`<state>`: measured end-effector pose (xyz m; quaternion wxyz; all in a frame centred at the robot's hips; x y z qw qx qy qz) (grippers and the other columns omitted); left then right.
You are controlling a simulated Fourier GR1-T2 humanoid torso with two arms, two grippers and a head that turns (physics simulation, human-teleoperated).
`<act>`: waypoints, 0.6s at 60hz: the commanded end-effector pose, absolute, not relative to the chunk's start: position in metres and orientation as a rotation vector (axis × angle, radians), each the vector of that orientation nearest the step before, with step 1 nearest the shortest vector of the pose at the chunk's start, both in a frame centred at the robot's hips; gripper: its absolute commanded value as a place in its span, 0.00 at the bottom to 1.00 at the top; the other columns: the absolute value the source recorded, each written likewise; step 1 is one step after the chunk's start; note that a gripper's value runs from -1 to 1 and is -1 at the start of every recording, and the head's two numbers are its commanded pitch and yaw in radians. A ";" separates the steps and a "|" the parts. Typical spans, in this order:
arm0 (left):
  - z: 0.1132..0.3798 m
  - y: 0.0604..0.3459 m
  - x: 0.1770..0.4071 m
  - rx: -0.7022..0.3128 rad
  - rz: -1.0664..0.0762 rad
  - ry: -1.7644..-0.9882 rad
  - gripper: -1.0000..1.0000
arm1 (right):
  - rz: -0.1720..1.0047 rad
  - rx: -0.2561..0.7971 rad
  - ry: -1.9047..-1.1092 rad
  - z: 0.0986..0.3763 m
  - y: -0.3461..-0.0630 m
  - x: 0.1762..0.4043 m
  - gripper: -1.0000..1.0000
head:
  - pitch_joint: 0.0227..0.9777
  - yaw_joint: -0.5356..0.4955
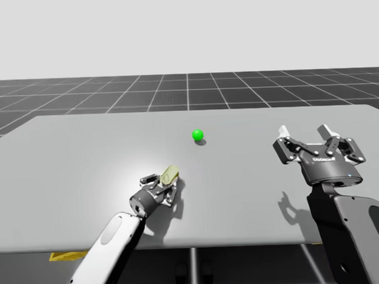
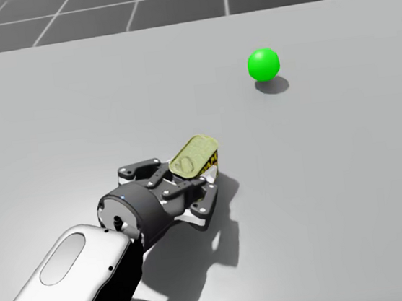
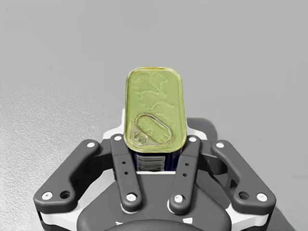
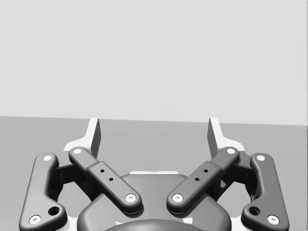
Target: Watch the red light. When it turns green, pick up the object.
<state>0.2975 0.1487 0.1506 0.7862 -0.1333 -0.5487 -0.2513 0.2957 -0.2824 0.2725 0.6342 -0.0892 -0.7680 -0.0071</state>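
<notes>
Clamped on a small rectangular tin (image 3: 154, 103), the robot's left gripper (image 3: 155, 144) works near the front of the table, left of centre, its two fingers pressed against the tin's opposite long walls. The tin leans away from the arm with its gold pull-tab lid tipped upward; whether its base is clear of the surface cannot be told. It looks like a rigid metal container, light to moderate in weight if full, with smooth printed walls that could slip under a loose pinch. The flat long sides, where the fingers sit, appear the safest place to hold it, and the thin lid and ring pull are best left alone.

To the right and a little farther back, the right gripper (image 1: 306, 138) hangs above the table with its fingers spread wide and nothing between them. Farther on, near the middle, the signal light (image 1: 198, 135), a small ball, glows green, so the pickup is cleared to go ahead.

The table (image 1: 84, 158) is a plain, matte grey slab. Beyond its far edge a dark gridded floor (image 1: 113, 95) runs to a blank pale backdrop.
</notes>
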 end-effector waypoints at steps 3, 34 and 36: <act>0.138 0.151 0.293 -0.299 -0.606 -1.136 1.00 | -0.018 -0.206 -1.758 0.273 -0.283 0.295 0.00 | 0.74 0.64; 0.142 0.146 0.289 -0.289 -0.649 -1.142 1.00 | -0.018 -0.216 -1.764 0.273 -0.285 0.295 0.00 | 0.45 0.66; 0.145 0.146 0.289 -0.288 -0.651 -1.147 1.00 | -0.018 -0.216 -1.765 0.273 -0.285 0.295 0.00 | 0.44 0.66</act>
